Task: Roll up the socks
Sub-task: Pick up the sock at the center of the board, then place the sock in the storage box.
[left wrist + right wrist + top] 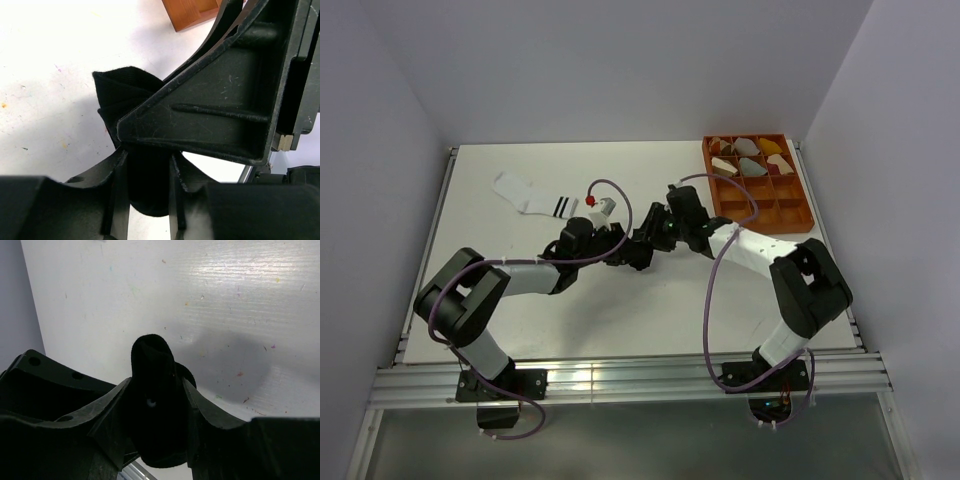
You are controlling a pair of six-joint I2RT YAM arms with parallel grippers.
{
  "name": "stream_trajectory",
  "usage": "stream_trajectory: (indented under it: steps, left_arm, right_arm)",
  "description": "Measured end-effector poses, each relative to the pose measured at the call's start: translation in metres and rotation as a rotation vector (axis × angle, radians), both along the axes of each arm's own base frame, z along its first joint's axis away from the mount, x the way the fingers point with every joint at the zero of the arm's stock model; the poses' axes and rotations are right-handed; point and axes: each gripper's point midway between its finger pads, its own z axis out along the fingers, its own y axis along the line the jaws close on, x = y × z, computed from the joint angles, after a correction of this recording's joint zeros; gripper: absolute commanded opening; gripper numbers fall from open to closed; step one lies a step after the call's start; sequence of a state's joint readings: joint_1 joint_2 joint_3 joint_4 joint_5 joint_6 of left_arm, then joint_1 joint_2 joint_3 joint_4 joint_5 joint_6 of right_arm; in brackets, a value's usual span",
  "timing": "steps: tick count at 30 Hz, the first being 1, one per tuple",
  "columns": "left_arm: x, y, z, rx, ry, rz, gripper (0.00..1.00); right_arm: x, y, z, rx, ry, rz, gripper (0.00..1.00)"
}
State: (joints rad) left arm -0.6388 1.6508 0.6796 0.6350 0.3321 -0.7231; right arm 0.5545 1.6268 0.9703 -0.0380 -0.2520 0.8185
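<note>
The white sock point(530, 197) lies flat near the far left corner of the worktop point(650, 310), well apart. The black sock point(151, 365) sits bunched mid-worktop, where the left gripper point(148, 172) and right gripper point(155, 407) meet, each clenched on it from opposite sides.

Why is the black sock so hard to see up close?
Left wrist view: black sock blends into the black left pincer gripping it. Right wrist view: same, with a soft shadow and glare on the table.
</note>
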Motion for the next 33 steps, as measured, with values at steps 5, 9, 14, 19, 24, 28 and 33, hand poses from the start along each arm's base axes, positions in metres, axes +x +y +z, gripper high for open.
stream_trajectory:
  steps: [5,9,14,19,24,28,33]
  left_arm:
    - [-0.001,-0.002,0.002,-0.01,0.001,-0.002,0.41]
    - [-0.001,-0.003,0.004,-0.022,0.01,-0.002,0.53]
    - [-0.001,-0.002,0.005,-0.031,0.024,0.002,0.67]
    - [-0.002,-0.002,0.003,-0.032,0.038,0.007,0.74]
    - [-0.002,0.001,0.003,-0.035,0.061,0.018,0.82]
    - [0.006,0.013,0.011,-0.06,0.09,0.068,0.9]
    - [0.024,0.046,0.033,-0.061,0.107,0.183,0.98]
  right_arm:
    - [0.0,-0.003,0.002,0.01,-0.002,0.022,0.0]
    - [0.0,-0.007,0.003,0.017,-0.004,0.03,0.0]
    - [0.007,-0.016,0.002,0.001,-0.02,0.019,0.0]
    - [0.008,-0.02,0.0,-0.008,-0.024,0.021,0.0]
    - [0.008,-0.024,-0.004,-0.024,-0.027,0.021,0.0]
    - [0.014,-0.039,-0.003,-0.055,-0.04,-0.004,0.0]
    - [0.03,-0.083,0.004,-0.124,-0.07,-0.096,0.0]
